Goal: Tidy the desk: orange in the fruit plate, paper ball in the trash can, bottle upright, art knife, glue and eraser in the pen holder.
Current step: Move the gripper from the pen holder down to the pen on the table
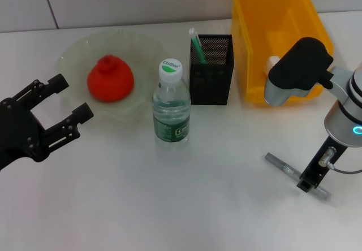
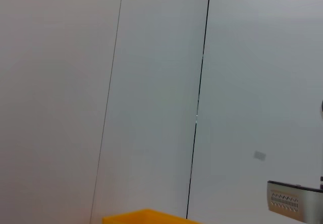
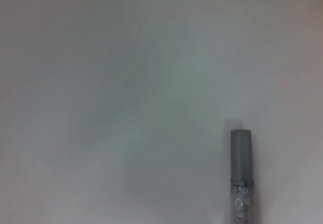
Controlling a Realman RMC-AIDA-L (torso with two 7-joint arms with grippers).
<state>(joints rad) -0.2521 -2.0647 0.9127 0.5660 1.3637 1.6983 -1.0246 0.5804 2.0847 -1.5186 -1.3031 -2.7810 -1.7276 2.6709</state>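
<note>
Close to the robot, the right gripper is pressing straight down on a thin gray stick that is lying flat on the white desk; it is probably the art knife or the glue, but I cannot tell which. The gripper is sitting over the middle of the stick, open only a little, and I cannot tell if it is pinching it yet. In the right wrist view only the gray end of the stick is showing against the desk. On the other side, the left gripper is hanging high above the desk near the plate, with its two black fingers spread wide and holding nothing. A bit farther back, the bottle is standing up straight in the middle, so that job is looking done. Beside it, the orange is sitting inside the fruit plate, so that job is looking done too. Behind the bottle, the pen holder is holding something green, and I cannot tell what. At the far right, the trash can is showing a small pale lump inside, maybe the paper ball. I am not seeing the eraser anywhere. So I am guessing most of the tidying is finished, and the gray stick is waiting to go into the pen holder.
</note>
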